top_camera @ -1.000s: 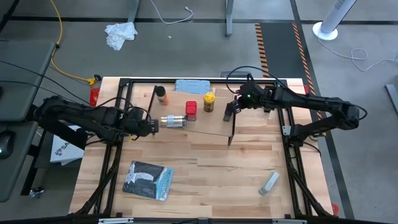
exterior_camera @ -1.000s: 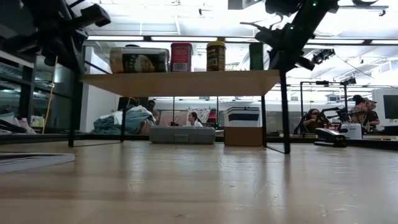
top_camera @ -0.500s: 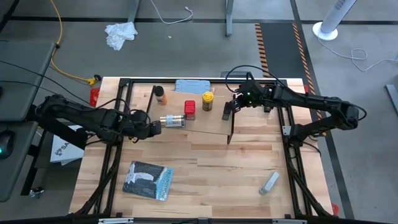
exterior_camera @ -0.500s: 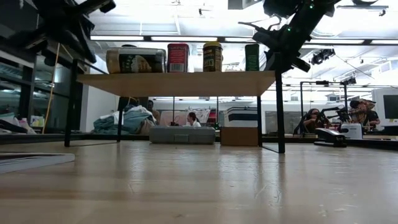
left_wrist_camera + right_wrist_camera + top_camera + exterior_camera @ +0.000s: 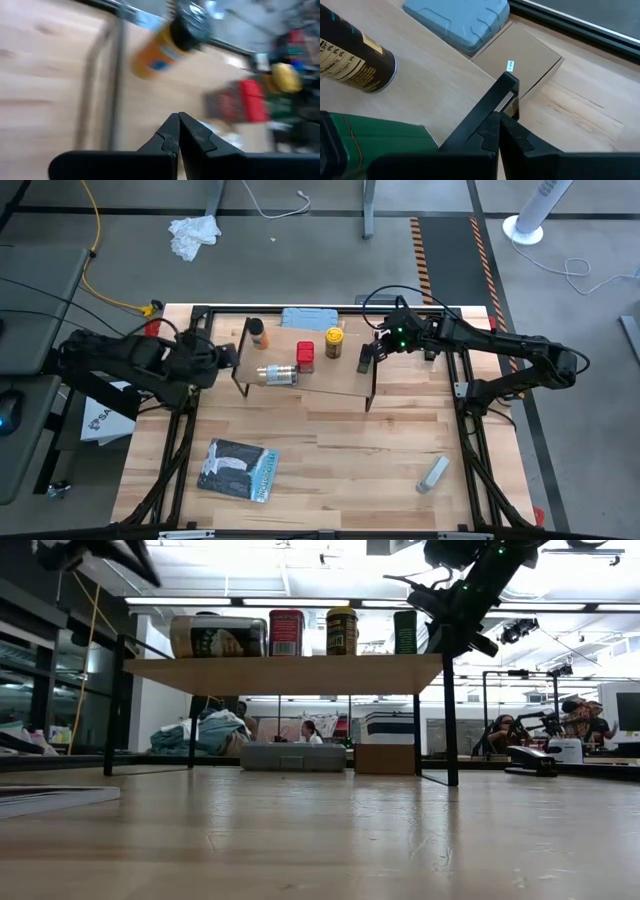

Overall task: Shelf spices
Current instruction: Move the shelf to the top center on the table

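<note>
On a pale butcher-block table (image 5: 330, 450), we find the left gripper (image 5: 232, 357) at the left end of the shelf (image 5: 310, 375), its dark fingers pressed together around nothing, as its wrist view shows. The shelf is a light wooden plank on thin black wire legs, and it carries the spices in a rough row. Farthest left stands the amber jar (image 5: 258, 331) with its black cap, near the shelf's back corner; the left wrist view renders it blurred but recognisable. Next lies a cylinder (image 5: 277, 374) on its side, its label glossy and cream in the low view. Beside it we see the red square tin (image 5: 305, 357) upright, then the yellow jar (image 5: 334, 344) with its dark printed label. At the right end a green container (image 5: 406, 631) stands partly hidden behind the right arm from above; in the right wrist view only one flat green side is visible. The right gripper (image 5: 366, 360) sits at that right end, its fingers shut and empty just above the shelf's black corner post. Behind the shelf lie a moulded blue-grey case (image 5: 307, 319) and a tan cardboard box (image 5: 526, 59), both half covered by the plank from above. On the near part of the table rest a flat printed booklet (image 5: 239, 470) and a small grey bar (image 5: 432, 474).
</note>
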